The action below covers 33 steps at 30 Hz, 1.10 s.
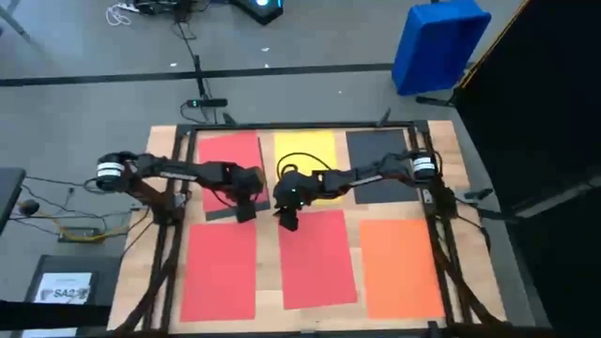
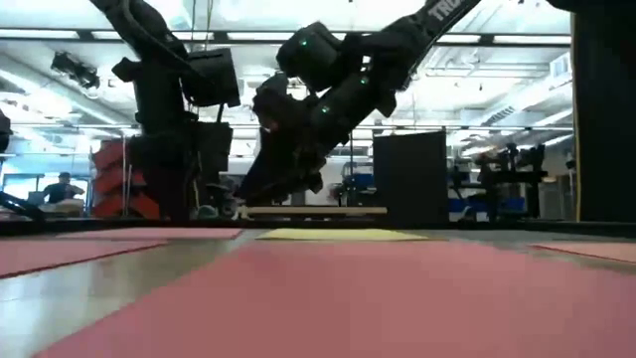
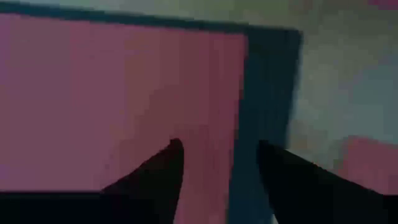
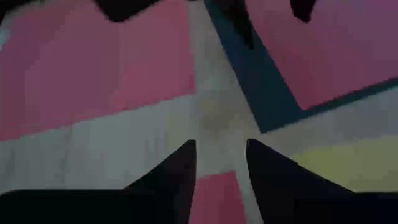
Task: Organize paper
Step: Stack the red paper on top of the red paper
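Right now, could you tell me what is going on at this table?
Two robot arms are sorting coloured paper sheets. The left claw is open over the top-left red sheet, which lies on a dark sheet. The right claw, open and empty, hangs over bare table between the yellow sheet and middle red sheet.

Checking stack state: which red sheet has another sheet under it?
The far-left red sheet: a dark sheet pokes out beneath its near edge, by the left gripper. The two near red sheets lie single.
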Each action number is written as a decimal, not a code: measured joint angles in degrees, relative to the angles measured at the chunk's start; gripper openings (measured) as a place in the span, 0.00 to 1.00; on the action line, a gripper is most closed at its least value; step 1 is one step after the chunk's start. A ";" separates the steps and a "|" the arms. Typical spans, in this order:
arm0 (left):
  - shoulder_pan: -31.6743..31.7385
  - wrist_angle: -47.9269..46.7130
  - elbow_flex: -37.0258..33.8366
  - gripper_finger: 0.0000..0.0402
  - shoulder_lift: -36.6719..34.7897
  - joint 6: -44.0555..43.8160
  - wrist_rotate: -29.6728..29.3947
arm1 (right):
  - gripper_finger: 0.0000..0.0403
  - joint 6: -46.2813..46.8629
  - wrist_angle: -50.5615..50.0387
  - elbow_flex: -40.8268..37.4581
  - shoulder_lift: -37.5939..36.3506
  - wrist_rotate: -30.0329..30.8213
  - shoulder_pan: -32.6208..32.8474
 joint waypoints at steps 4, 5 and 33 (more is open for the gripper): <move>3.01 -0.28 -1.02 0.45 0.00 2.12 3.92 | 0.29 -0.02 -0.27 0.00 0.00 -1.49 0.21; 3.50 0.00 -1.21 0.46 0.00 2.34 4.92 | 0.29 -0.02 -0.40 0.00 0.00 -1.64 0.32; 5.36 1.94 -1.25 0.68 4.09 5.37 4.44 | 0.29 -0.86 -0.36 0.00 0.00 -2.45 0.50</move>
